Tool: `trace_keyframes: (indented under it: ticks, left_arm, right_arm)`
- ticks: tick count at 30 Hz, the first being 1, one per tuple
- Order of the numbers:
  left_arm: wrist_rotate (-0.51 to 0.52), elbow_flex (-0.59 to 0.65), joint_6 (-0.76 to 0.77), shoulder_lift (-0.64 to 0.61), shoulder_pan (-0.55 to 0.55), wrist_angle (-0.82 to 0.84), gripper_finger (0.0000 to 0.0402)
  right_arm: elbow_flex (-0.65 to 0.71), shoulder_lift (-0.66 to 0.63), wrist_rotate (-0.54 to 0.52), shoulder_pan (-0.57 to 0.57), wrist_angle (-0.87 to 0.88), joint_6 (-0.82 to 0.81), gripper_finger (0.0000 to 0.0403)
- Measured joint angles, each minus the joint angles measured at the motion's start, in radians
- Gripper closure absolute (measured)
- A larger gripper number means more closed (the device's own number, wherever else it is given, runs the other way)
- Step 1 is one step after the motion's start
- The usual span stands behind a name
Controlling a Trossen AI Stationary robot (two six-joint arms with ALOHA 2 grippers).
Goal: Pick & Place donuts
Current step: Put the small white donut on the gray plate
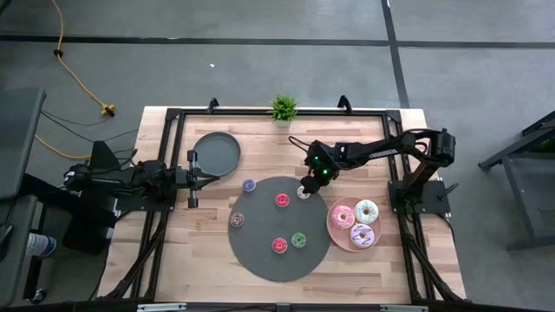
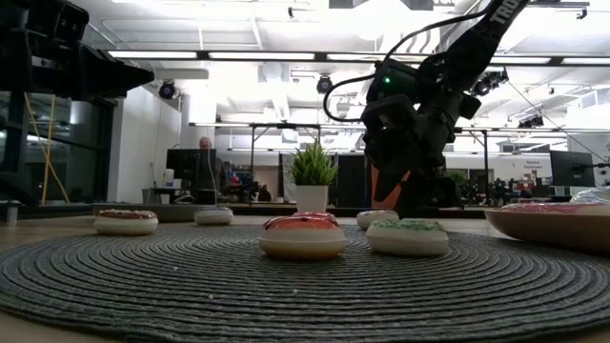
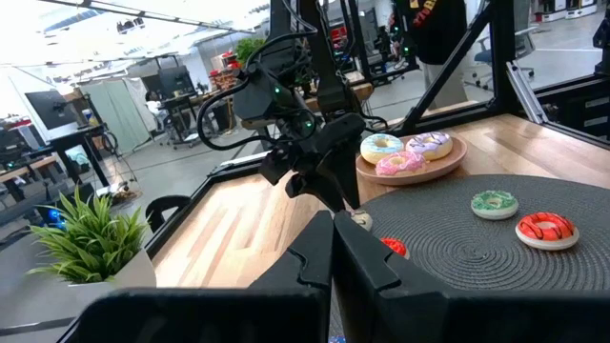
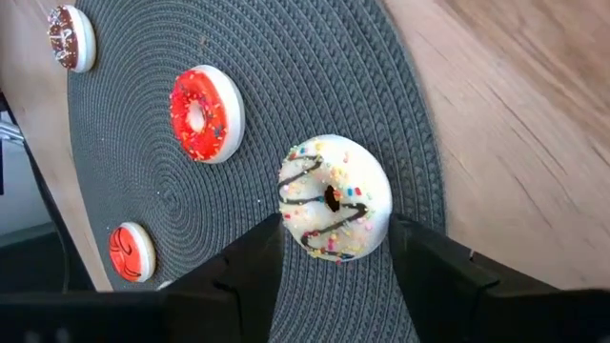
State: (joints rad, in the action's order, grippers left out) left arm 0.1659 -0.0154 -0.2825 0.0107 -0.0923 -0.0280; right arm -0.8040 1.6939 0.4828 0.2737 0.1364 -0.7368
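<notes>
Right gripper: hovering over the far right edge of the round dark woven mat; fingers standing apart, one on each side of the cream donut — not yet pressing it
Cream donut: lying flat on the mat between those fingers, chocolate drizzle and sprinkles facing up; sitting near the mat's rim, just beside bare wood
Other small donuts: red one lying nearby on the mat; brown one well apart at the mat's edge
Pink plate: holding three larger frosted donuts — beside the mat
Left gripper: clenched, holding nothing, waiting near the dark grey plate
</notes>
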Motion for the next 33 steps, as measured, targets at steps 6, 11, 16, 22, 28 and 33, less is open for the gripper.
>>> trace_keyframes:
  ticks: [6,11,16,22,28,33]
  left_arm:
    - [0.000,0.000,0.000,0.000,0.000,0.000,0.0401]
    - [0.000,0.000,0.000,0.000,0.000,0.000,0.0401]
    - [0.000,0.000,0.000,0.000,0.000,0.000,0.0401]
    - [0.000,0.000,0.000,0.000,0.000,0.000,0.0401]
    - [0.000,0.000,0.000,0.000,0.000,0.000,0.0401]
    - [0.000,0.000,0.000,0.000,0.000,0.000,0.0401]
  right_arm:
    - [0.000,0.000,0.013,0.000,-0.002,0.004,0.0260]
    - [0.000,0.000,0.025,-0.002,-0.017,0.004,0.0273]
    - [0.000,0.000,0.025,-0.006,-0.023,0.005,0.0274]
    - [0.000,0.000,0.025,-0.006,-0.023,0.005,0.0274]
    - [0.000,0.000,0.025,-0.006,-0.023,0.005,0.0290]
    - [0.000,0.000,0.025,-0.006,-0.023,0.005,0.0322]
